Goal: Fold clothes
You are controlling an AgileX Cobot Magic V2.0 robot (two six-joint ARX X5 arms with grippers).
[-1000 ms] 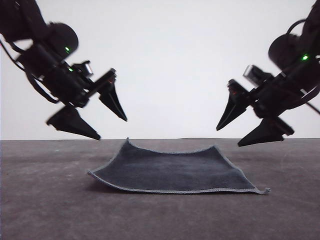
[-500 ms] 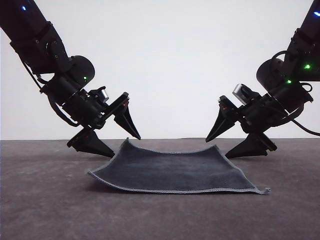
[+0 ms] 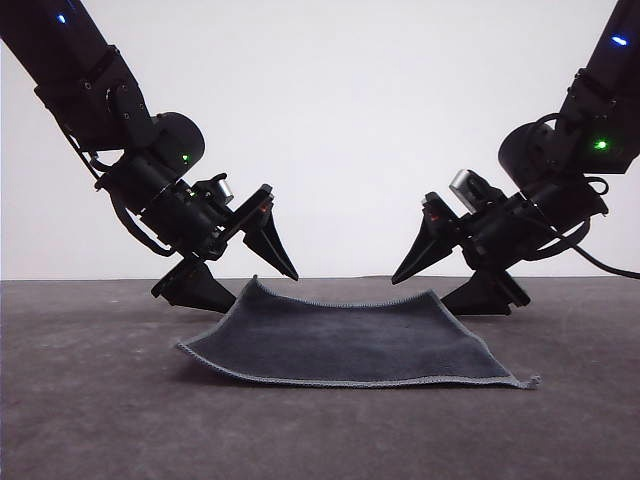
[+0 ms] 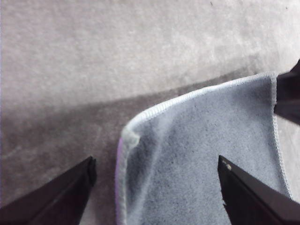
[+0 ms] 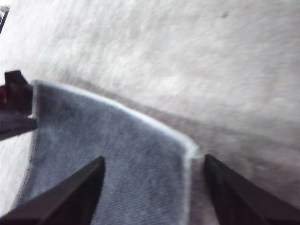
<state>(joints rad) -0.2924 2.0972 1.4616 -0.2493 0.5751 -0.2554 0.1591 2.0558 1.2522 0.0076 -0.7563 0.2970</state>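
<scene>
The clothes (image 3: 345,345) are one dark grey square cloth lying flat on the table, its two far corners curled up. My left gripper (image 3: 262,292) is open, its fingers straddling the far left corner. That raised corner (image 4: 130,136) shows a sliver of purple underside between the open fingers (image 4: 61,197). My right gripper (image 3: 432,292) is open too, low at the far right corner. The stitched corner (image 5: 190,149) lies between its two dark fingers (image 5: 70,197). Neither gripper holds anything.
The table (image 3: 90,420) is a dark grey matte surface reaching to the front edge of the view. A plain white wall (image 3: 350,120) stands behind. The cloth's near right corner (image 3: 528,381) sticks out as a small point.
Both arms have come down and inward from above the table to the cloth's far corners. Their open fingers now straddle those corners. The cloth has not moved.
</scene>
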